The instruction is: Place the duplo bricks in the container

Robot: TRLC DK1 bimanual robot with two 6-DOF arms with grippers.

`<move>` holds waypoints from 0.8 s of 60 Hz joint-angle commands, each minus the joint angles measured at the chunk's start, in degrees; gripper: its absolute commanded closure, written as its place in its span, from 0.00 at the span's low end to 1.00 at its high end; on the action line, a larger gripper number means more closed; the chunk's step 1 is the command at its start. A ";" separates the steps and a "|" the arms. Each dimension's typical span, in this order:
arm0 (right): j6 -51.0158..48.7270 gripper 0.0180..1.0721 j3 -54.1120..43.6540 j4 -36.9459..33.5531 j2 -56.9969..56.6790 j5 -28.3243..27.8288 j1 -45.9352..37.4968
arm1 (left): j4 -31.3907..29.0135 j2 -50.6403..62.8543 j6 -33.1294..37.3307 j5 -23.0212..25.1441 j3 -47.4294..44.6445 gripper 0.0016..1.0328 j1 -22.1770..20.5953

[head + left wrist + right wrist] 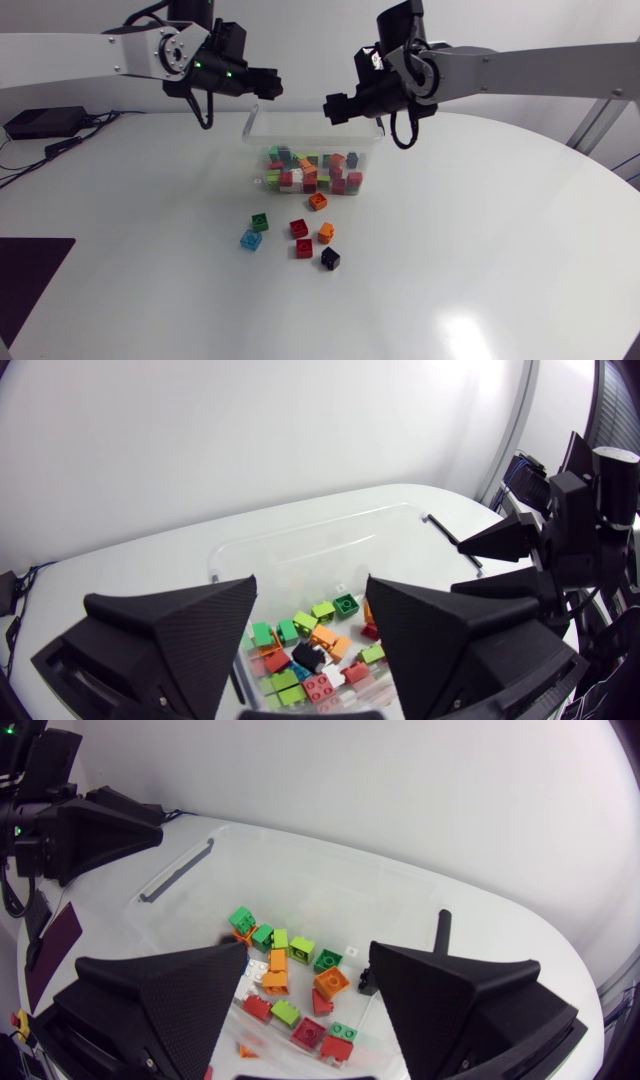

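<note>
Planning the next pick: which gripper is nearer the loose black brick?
Right. The right gripper hovers above the near side of the container, straight behind the black brick; the left gripper sits farther to the side.

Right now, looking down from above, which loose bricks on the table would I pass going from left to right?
blue brick → green brick → farther red brick → nearer red brick → farther orange brick → nearer orange brick → black brick
</note>
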 commanded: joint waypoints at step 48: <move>-11.06 0.08 -35.33 -5.65 -14.20 2.16 17.34 | -15.20 -14.22 9.73 -2.82 -39.25 0.16 -3.89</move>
